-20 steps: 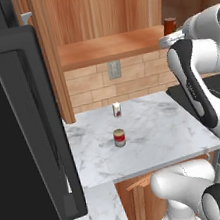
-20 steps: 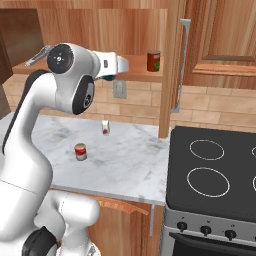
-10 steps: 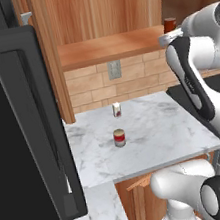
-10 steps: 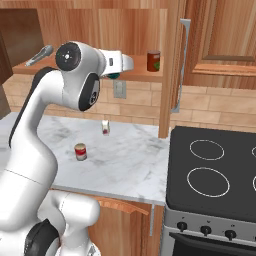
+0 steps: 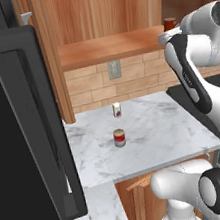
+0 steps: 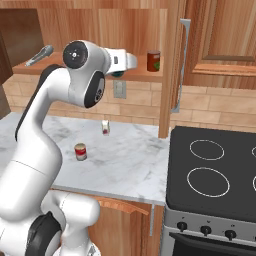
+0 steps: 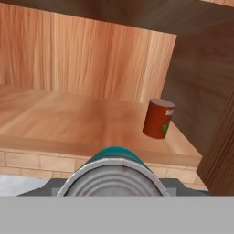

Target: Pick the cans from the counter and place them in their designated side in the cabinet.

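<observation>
In the hand view my gripper (image 7: 114, 185) is shut on the teal-blue can (image 7: 113, 169), whose silver lid faces the camera. The can hangs in front of the cabinet shelf (image 7: 68, 114), at about shelf height. From the right base view the gripper (image 6: 131, 62) sits just left of a dark red can (image 6: 153, 61) on the shelf, with a bit of teal (image 6: 118, 74) showing under the hand. The red can with the tan band (image 5: 119, 138) stands upright in the middle of the counter (image 5: 157, 139), well below the gripper.
A small white container (image 5: 116, 110) stands on the counter behind the red can. The dark red can (image 7: 158, 119) occupies the shelf's right end near the cabinet wall. The shelf's left is empty. The black stovetop (image 6: 215, 165) is right, the fridge (image 5: 13, 123) left.
The hand with the teal-blue can has shifted a little to the right along the shelf front, toward the dark red can. The things on the counter have not moved.
</observation>
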